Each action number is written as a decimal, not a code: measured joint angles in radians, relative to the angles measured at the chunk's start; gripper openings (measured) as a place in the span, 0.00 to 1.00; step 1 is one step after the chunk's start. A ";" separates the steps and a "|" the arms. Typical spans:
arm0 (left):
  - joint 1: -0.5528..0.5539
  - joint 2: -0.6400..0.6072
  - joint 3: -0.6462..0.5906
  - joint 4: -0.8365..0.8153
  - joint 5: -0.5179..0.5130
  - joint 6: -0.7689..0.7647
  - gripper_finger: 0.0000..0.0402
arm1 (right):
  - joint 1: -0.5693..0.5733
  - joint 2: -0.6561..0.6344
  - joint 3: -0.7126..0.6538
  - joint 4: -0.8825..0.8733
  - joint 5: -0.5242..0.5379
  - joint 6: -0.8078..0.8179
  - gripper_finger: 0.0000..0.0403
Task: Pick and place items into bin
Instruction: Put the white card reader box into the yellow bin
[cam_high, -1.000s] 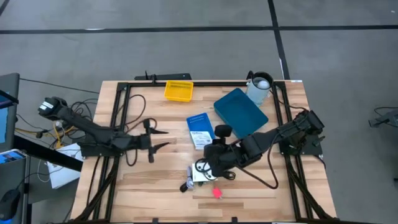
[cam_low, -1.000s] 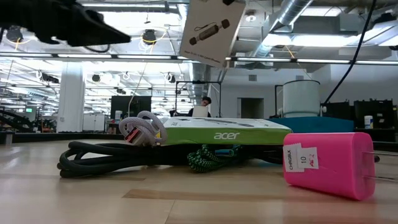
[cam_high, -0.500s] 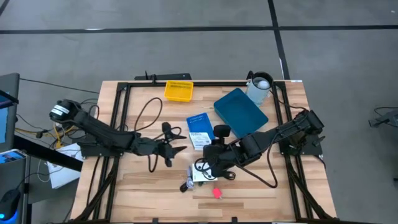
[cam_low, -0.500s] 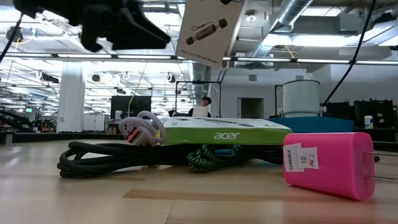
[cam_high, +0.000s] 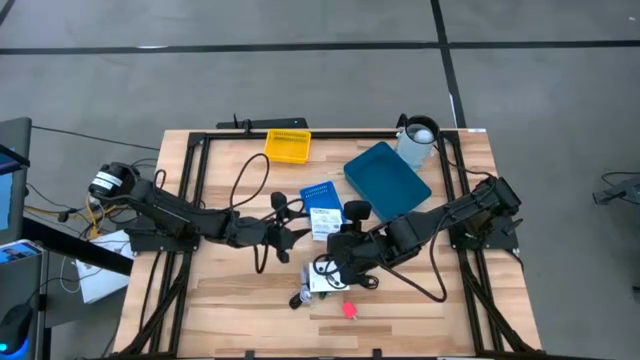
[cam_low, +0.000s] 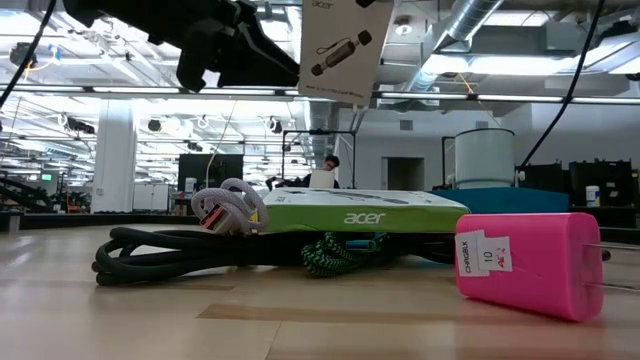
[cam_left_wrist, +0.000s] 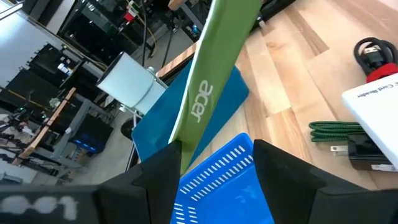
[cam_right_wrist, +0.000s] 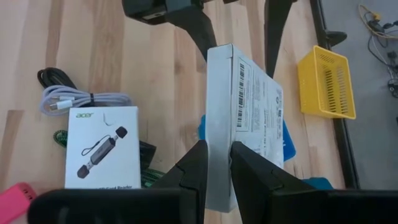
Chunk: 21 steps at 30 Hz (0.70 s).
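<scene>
1. Items (cam_high: 318, 283): a loose heap of cable, card and a small pink piece lies on the table (cam_high: 200, 300) just in front of the blue basket (cam_high: 320, 208). None is binned yet.
2. Step in hand: handover, right gripper to left.
3. Right gripper (cam_right_wrist: 214, 149): fingers nearly closed, clamped on the edge of a white packet (cam_right_wrist: 239, 118), which is held clear above the heap.
4. Left gripper (cam_high: 290, 228): beside the packet, fingers part open and straddling its near end. Contact cannot be told.
5. Next move, by my judgement: close the left fingers on the packet, then open the right gripper to let it go.
</scene>
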 joint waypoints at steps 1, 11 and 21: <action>0.002 0.000 0.000 0.001 0.000 0.000 0.48 | 0.000 0.000 0.000 0.000 0.000 0.000 0.13; 0.003 0.000 0.000 -0.002 0.000 0.000 0.48 | 0.000 0.000 0.000 -0.001 -0.005 0.011 0.13; 0.003 0.000 0.003 -0.034 -0.006 -0.020 0.48 | 0.007 0.000 0.000 -0.016 -0.016 0.026 0.13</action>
